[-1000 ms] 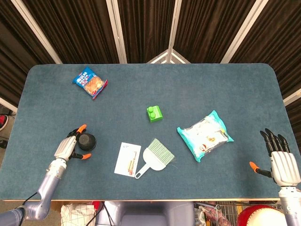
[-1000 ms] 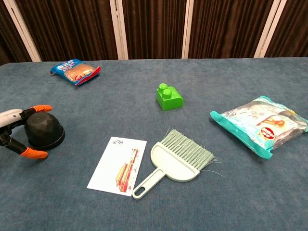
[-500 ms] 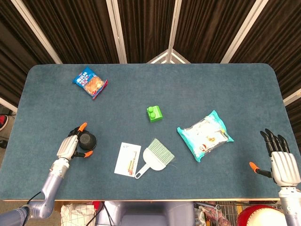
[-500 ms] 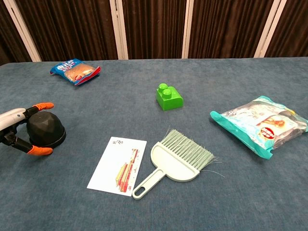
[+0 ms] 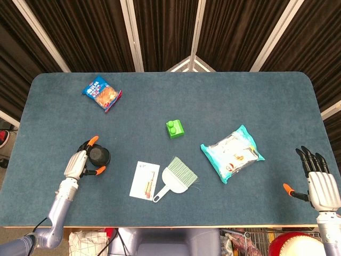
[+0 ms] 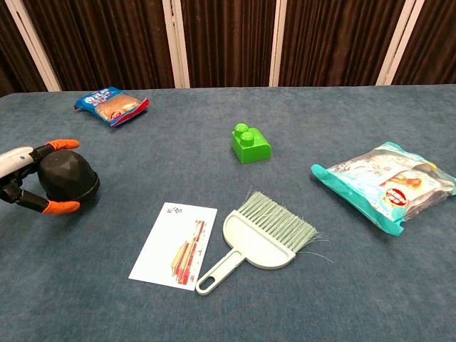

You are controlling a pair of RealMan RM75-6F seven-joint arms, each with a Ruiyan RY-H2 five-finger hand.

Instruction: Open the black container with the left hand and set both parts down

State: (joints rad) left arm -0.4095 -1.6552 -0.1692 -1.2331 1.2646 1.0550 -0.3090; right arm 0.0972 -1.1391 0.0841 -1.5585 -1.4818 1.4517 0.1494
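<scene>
Right hand [image 5: 321,186] at near right table corner, palm flat, fingers spread wide, holding nothing. Left hand [image 5: 80,162] at near left, orange-tipped fingers wrapped around black container [image 6: 68,177]; container appears closed, whether lifted off blue table [image 5: 240,101] cannot be told. White card [image 6: 175,244] and pale green brush near front centre, just beside each other. Teal snack bag [image 6: 385,182] right. Green block [image 6: 250,143] at middle. Blue snack packet [image 6: 111,105] far left.
</scene>
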